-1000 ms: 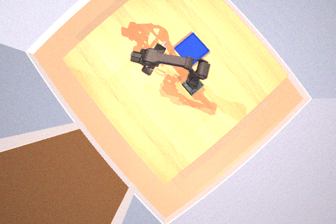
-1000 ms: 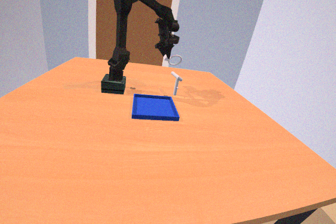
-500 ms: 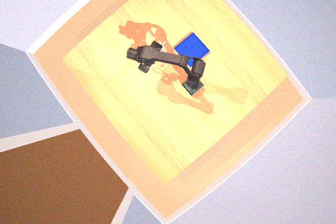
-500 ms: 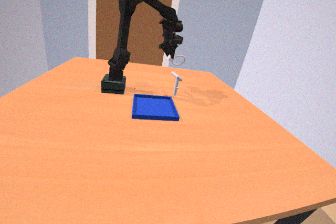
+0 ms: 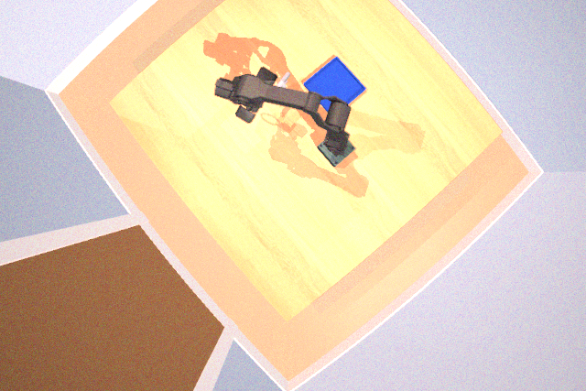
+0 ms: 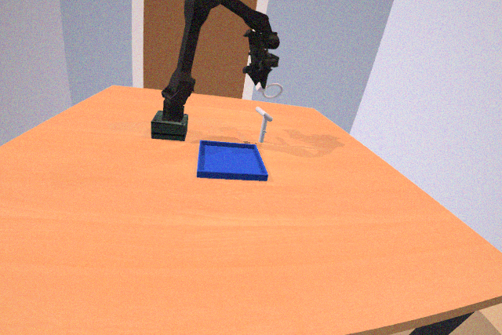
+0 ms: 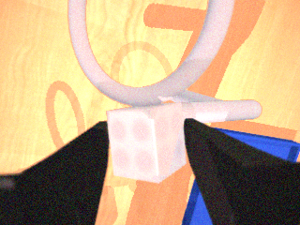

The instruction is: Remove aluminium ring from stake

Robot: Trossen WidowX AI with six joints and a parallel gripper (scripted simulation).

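Holding pale, block-shaped welded tab [image 6: 258, 87] [image 7: 133, 142] in black parallel-jaw gripper [image 5: 248, 93] [image 6: 259, 83] [image 7: 146, 127], jaws shut on it partway apart, presumably to keep the loop unpinched | carrying round aluminium ring [image 6: 281, 89] [image 7: 141, 96] free above T-shaped steel stake [image 5: 284, 80] [image 6: 262, 130] [image 7: 239, 111], likely for cross-bar clearance | needing to reach square blue tray [image 5: 351, 73] [image 6: 231, 176] [image 7: 251, 134], lower flat, release
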